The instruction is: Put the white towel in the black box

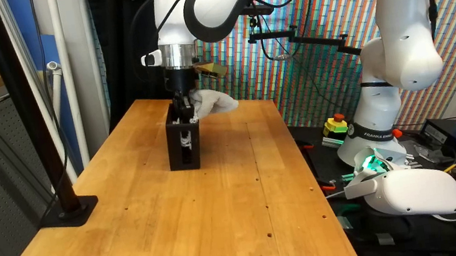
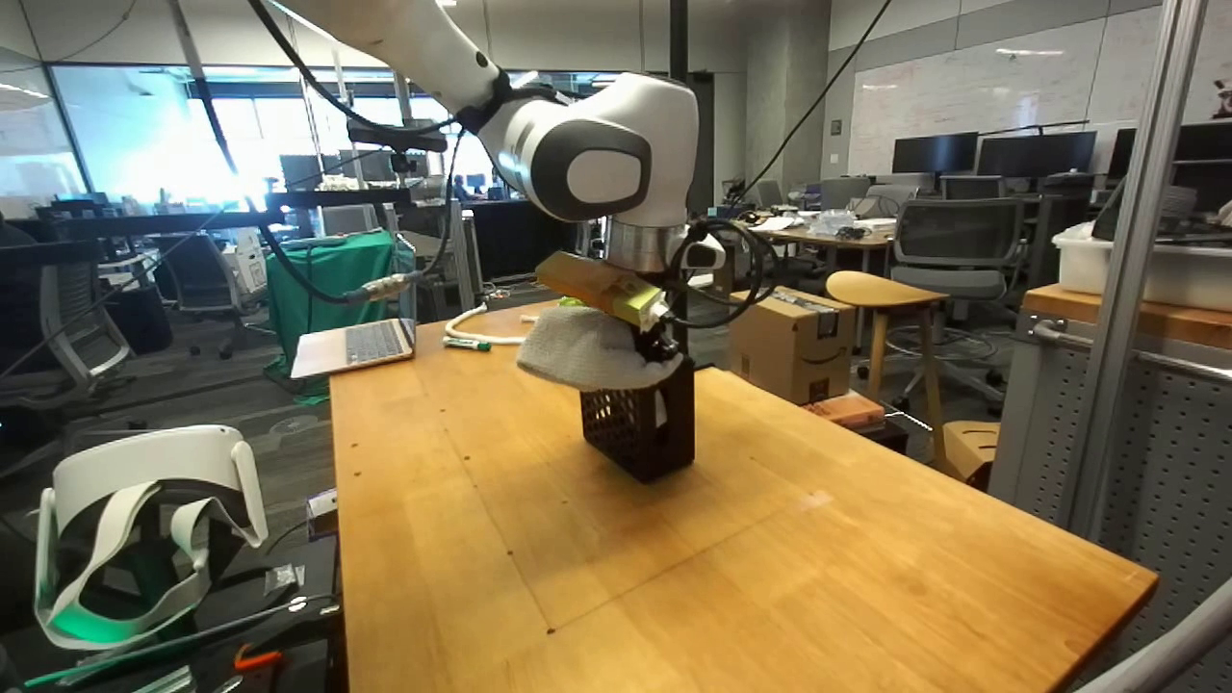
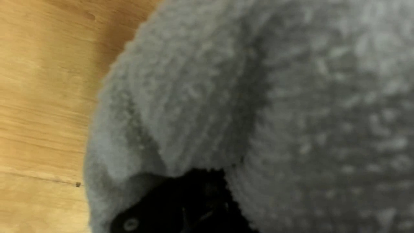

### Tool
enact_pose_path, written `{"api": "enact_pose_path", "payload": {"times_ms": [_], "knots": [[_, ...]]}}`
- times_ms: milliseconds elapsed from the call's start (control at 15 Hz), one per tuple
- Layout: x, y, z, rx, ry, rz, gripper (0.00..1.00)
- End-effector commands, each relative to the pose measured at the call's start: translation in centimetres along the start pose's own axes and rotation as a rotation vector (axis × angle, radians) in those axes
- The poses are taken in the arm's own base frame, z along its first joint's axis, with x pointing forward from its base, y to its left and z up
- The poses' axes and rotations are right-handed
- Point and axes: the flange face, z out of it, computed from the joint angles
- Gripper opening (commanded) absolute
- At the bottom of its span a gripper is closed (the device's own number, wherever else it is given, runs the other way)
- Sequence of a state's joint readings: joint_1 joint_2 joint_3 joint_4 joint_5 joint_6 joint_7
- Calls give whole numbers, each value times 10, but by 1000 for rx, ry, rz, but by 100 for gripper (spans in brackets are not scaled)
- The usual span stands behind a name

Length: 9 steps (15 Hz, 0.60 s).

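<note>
Black box [image 2: 654, 433] upright on the wooden table [image 1: 225, 228]. Gripper [image 1: 183, 109] points down at the box's open top. White towel [image 2: 582, 351] bunched against it, greyish up close; the bulk juts past the rim on one side, above the table. White shows through a slot in the box wall in an exterior view. Fingertips hidden by box and cloth: cannot tell if parted or clamped. Wrist view mostly towel, folds crowding the dark gripper.
</note>
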<state>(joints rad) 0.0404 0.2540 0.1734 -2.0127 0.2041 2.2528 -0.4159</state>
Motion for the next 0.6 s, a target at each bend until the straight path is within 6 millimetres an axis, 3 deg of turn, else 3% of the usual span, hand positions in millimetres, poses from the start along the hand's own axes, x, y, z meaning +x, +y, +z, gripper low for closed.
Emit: {"api": "enact_pose_path", "payload": {"times_ms": [0,267,400,533], "knots": [[-4,7,11,-28,4,-10,45],[-1,-16,-15,-131,13,-90,73],[0,-29,-27,-194,24,-134,77],[1,-41,-39,-248,37,-169,89]]}}
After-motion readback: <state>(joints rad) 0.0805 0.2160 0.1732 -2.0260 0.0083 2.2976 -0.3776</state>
